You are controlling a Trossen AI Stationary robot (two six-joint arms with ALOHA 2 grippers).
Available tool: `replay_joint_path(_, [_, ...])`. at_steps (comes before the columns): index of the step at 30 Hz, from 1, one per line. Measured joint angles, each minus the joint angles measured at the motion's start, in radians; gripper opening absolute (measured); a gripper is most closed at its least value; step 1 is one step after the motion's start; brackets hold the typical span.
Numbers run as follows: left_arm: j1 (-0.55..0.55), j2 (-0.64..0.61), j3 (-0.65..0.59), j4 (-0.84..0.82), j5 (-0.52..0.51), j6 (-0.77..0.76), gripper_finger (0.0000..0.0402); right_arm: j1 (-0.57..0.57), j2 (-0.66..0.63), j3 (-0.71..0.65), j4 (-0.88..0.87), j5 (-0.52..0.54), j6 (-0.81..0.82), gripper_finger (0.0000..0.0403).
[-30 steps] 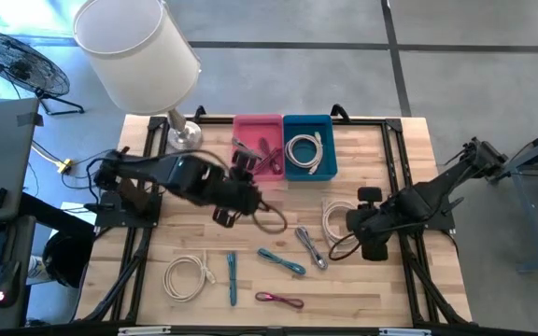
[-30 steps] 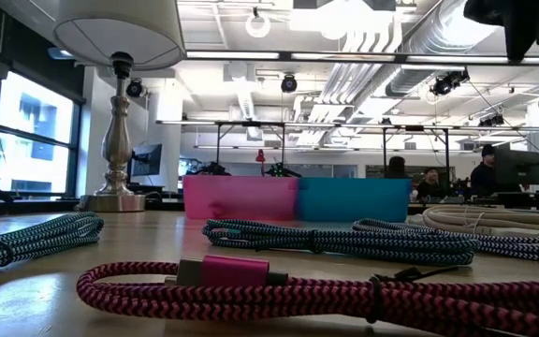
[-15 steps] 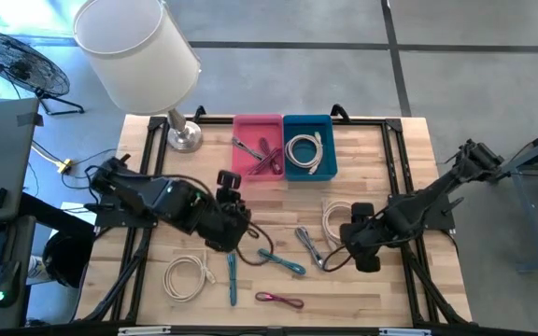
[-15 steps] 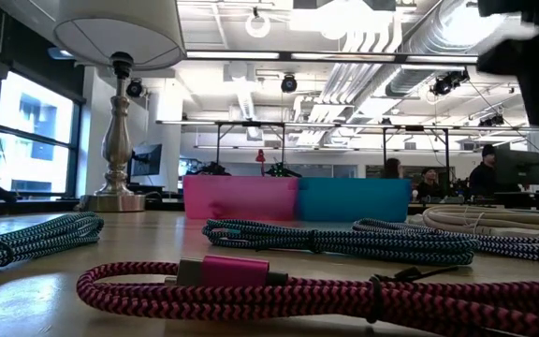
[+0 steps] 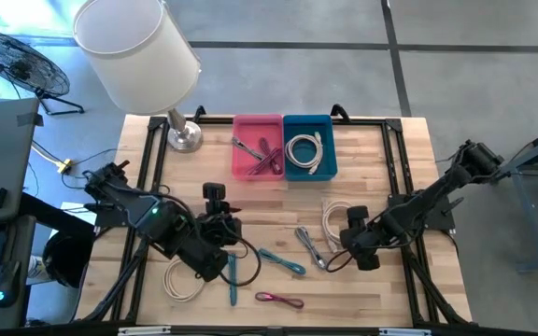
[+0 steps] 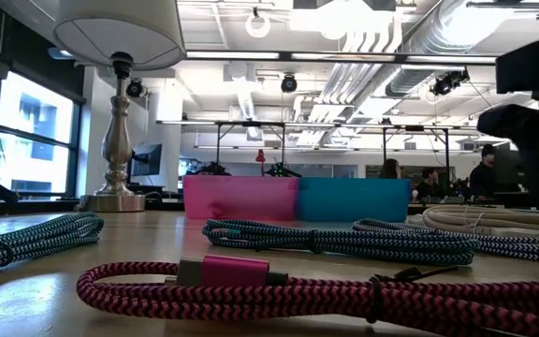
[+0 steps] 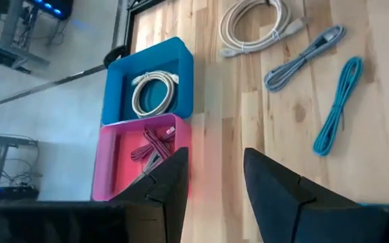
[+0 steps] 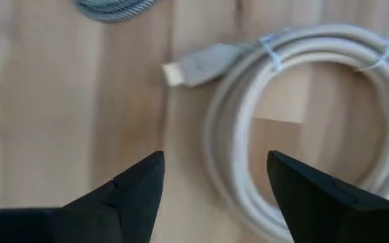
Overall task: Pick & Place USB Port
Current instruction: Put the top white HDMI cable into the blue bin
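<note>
in pink bin: dark-red cable; blue bin: white coil. both hands open, empty.

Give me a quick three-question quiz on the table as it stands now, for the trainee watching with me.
1. True or false: the pink bin is empty.
2. Which coiled cable lies in front of the right gripper? A) the white cable B) the magenta cable C) the teal cable
3. Fill in: the coil inside the blue bin is coloured ____.

Key
1. False: a dark red cable lies in it.
2. A: the right wrist view shows its open fingers just short of the white coil and its USB plug.
3. White.
</note>
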Motion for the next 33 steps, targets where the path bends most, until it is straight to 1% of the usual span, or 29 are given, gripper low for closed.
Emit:
replay_joint_path(3, [-0.004,0.000,0.000,0.005,0.002,-0.047,0.0137,0.000,0.000,-0.008,0.000,0.057,-0.018,0.0254])
replay_joint_path(6, [-0.003,0.000,0.000,0.025,0.014,-0.071,0.0137,0.000,0.000,-0.010,0.003,0.079,-0.047,0.0254])
replay_joint_path(9, [-0.002,0.004,0.000,0.060,0.039,-0.073,0.0137,0.000,0.000,-0.010,0.003,0.067,-0.052,0.0254])
replay_joint_path(14, [-0.002,0.034,0.000,0.082,0.072,-0.074,0.0137,0.000,0.000,-0.010,0.003,-0.001,-0.019,0.0254])
replay_joint_path(19, [-0.002,0.074,0.000,0.078,0.083,-0.070,0.0137,0.019,0.006,-0.010,0.014,0.042,-0.018,0.0254])
replay_joint_path(25, [-0.002,0.114,0.000,0.073,0.081,-0.059,0.0137,0.024,0.075,-0.010,0.041,0.054,-0.025,0.0254])
replay_joint_path(30, [-0.002,0.137,-0.001,0.070,0.088,-0.057,0.0137,0.003,0.163,-0.005,0.068,0.046,-0.061,0.0254])
replay_joint_path(33, [0.004,0.149,-0.001,0.075,0.100,-0.044,0.0137,-0.012,0.186,-0.003,0.069,0.056,-0.084,0.0252])
